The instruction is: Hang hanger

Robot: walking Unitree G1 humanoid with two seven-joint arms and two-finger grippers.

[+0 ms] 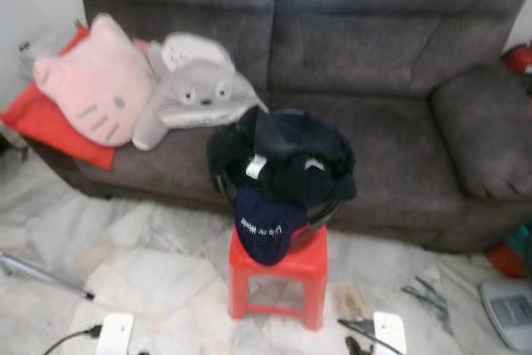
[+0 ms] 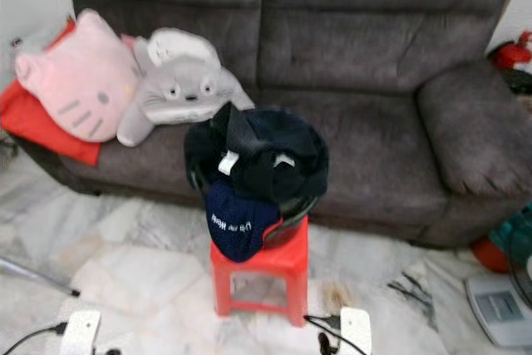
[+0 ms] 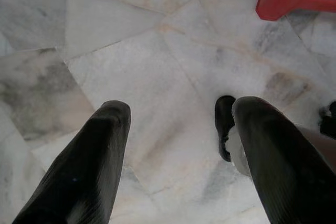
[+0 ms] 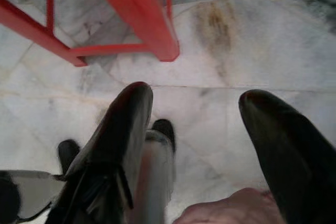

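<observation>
marble floor [image 3: 157,77] lies under both my idle grippers: left gripper [image 3: 181,129] and right gripper [image 4: 197,114] hang with fingers spread, holding nothing. at 12 o'clock from me stands one red stool [image 1: 278,276], bearing a black basket [image 1: 320,214] heaped with dark clothes [image 1: 287,160]; a navy cap [image 1: 264,229] droops over its front. i can't make out a hanger in that heap. beyond, one grey sofa [image 1: 399,64] holds two plush cushions at 10 o'clock, a pink cat [image 1: 96,81] and a grey one [image 1: 195,89], on a red pillow [image 1: 50,122].
</observation>
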